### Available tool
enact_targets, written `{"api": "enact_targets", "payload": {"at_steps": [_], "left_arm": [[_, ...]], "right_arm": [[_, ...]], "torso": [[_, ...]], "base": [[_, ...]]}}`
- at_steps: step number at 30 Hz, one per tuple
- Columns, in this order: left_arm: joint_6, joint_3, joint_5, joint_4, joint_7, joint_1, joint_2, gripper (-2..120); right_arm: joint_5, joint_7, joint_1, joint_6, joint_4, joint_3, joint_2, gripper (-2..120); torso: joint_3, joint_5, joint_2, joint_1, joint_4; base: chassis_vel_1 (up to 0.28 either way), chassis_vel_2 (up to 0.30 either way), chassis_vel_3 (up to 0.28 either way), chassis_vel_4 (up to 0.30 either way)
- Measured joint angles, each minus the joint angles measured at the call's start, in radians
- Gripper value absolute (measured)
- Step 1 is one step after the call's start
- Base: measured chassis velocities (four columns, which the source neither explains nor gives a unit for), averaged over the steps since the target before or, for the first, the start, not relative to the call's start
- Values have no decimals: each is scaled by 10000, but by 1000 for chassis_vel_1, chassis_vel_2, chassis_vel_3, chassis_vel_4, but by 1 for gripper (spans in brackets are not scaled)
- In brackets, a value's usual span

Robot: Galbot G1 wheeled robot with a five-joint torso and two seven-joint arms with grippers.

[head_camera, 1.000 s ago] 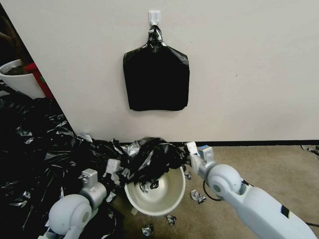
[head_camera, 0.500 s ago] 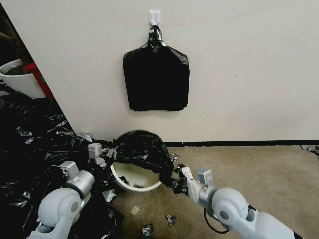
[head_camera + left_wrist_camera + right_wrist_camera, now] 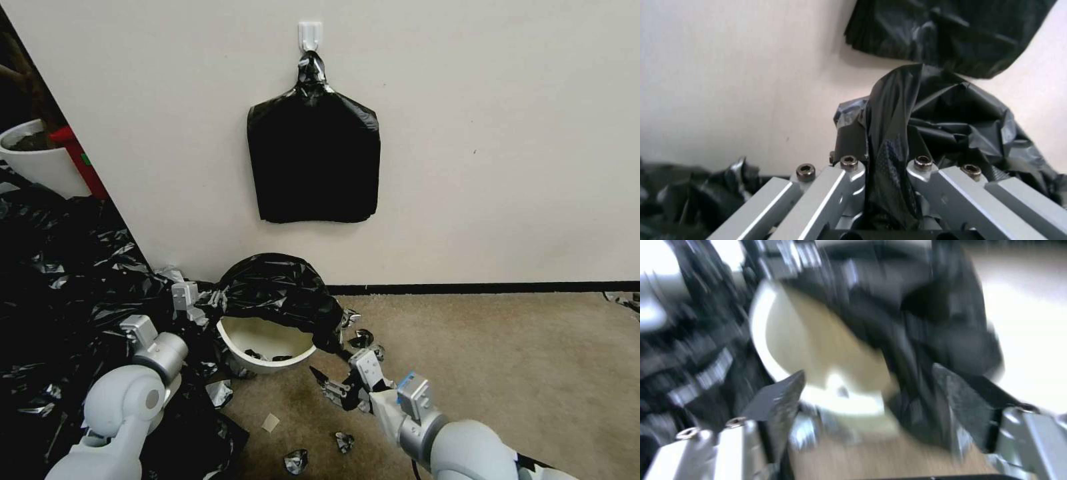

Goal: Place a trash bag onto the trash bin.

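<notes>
Loose black film (image 3: 60,293) crowds my left, left gripper (image 3: 882,166) jaws clamped on the trash bag (image 3: 280,293) draping the trash bin (image 3: 267,347), right gripper (image 3: 867,396) jaws wide apart

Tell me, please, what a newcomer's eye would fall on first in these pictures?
Probably the flat black bag stack hanging from a hook on the pale wall. Below it, the cream trash bin stands on the carpet with the glossy trash bag draped over its upper rim, the left gripper clamped on the bag's edge. To the bin's left sprawls a mass of black plastic film, while the right gripper sits open nearby.
</notes>
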Motion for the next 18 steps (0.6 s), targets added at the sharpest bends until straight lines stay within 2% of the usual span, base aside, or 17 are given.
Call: {"api": "enact_targets", "payload": {"at_steps": [1,3,4,5,7,8,9,12,14,18], "left_arm": [[0,0,0,0,0,0,0,7],[-553,-56,-58,248,554,-72,58,7],[-955,-70,-117,422,835,-113,65,7],[-955,-70,-117,422,835,-113,65,7],[-1969,-112,-270,982,1704,-210,45,7],[-2357,-131,-322,1249,2100,-251,23,7],[-2357,-131,-322,1249,2100,-251,23,7],[-2985,-159,-507,1807,2777,-344,-6,7],[-3085,-169,-561,1903,2904,-365,-6,7],[-3354,-207,-811,2170,3337,-434,-4,7]], "right_arm": [[0,0,0,0,0,0,0,79],[-20,-837,134,1383,-447,352,97,89],[-20,-1051,195,1822,-610,493,178,93],[-20,-1051,195,1822,-610,493,178,93],[-1,-1176,326,2444,-1005,841,449,99],[24,-1061,358,2509,-1105,947,527,100],[24,-1061,358,2509,-1105,947,527,100],[272,-825,378,2526,-1314,1165,603,100],[462,-802,376,2498,-1351,1205,600,100],[1695,-995,436,2017,-1619,1259,604,100]], "torso": [[0,0,0,0,0],[1,2,0,0,0],[0,1,0,0,0],[0,1,0,0,0],[1,2,0,0,0],[1,0,0,0,0],[1,0,0,0,0],[1,-1,0,0,0],[1,0,0,0,0],[1,0,0,1,0]], "base": [[0,0,0,0],[0,0,0,0],[0,0,0,0],[0,0,0,0],[0,0,0,0],[0,0,0,0],[0,0,0,0],[0,0,0,0],[0,0,0,0],[0,0,0,0]]}}
